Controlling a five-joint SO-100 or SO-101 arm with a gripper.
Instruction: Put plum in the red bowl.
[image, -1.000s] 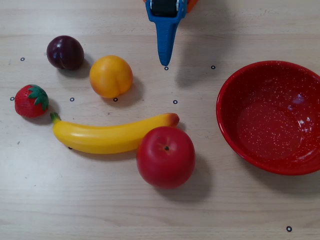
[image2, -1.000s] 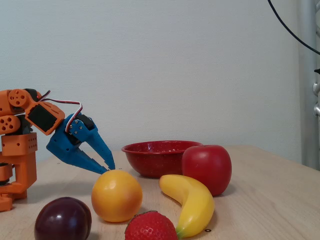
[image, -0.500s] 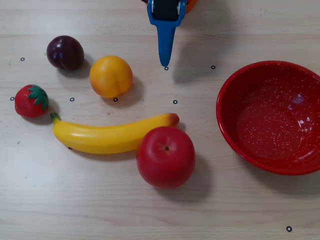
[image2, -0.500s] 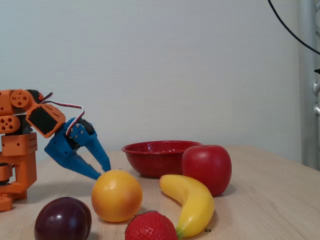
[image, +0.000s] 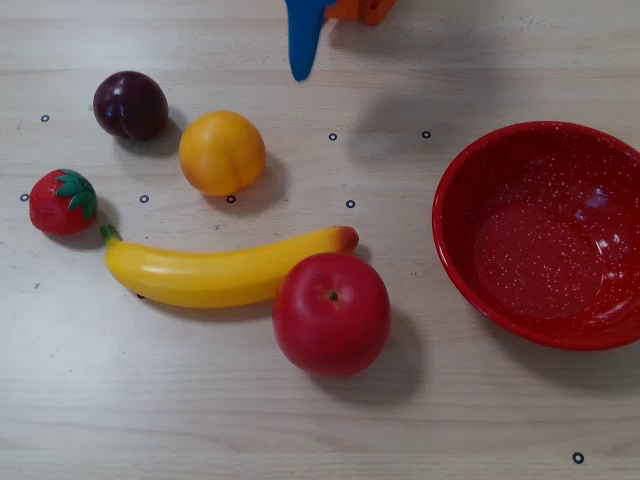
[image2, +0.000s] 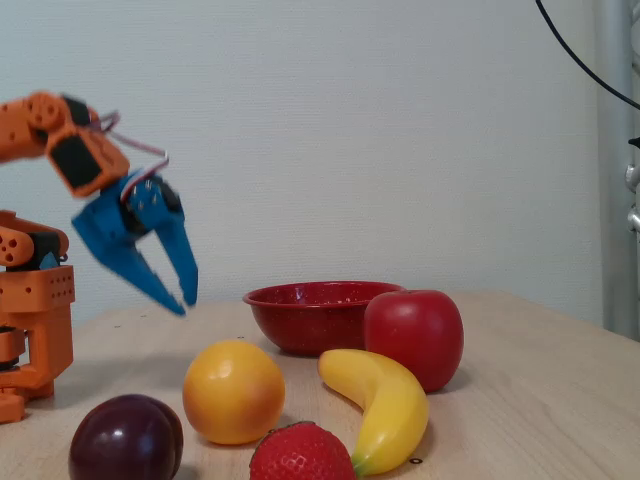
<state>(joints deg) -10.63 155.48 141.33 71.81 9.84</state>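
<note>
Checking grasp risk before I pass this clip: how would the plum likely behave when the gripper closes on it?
The plum looks round and glossy, so it may slip between the fingers or roll if nudged. It looks like a rigid toy, probably light. The gripper hangs open above the table.

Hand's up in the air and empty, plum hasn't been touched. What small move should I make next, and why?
Probably swing the hand toward the plum and stop above it before lowering. In the overhead view the plum sits at the far left, apart from the orange, and the hand is to its right near the top edge. Its fingers look parted and hold nothing.
</note>
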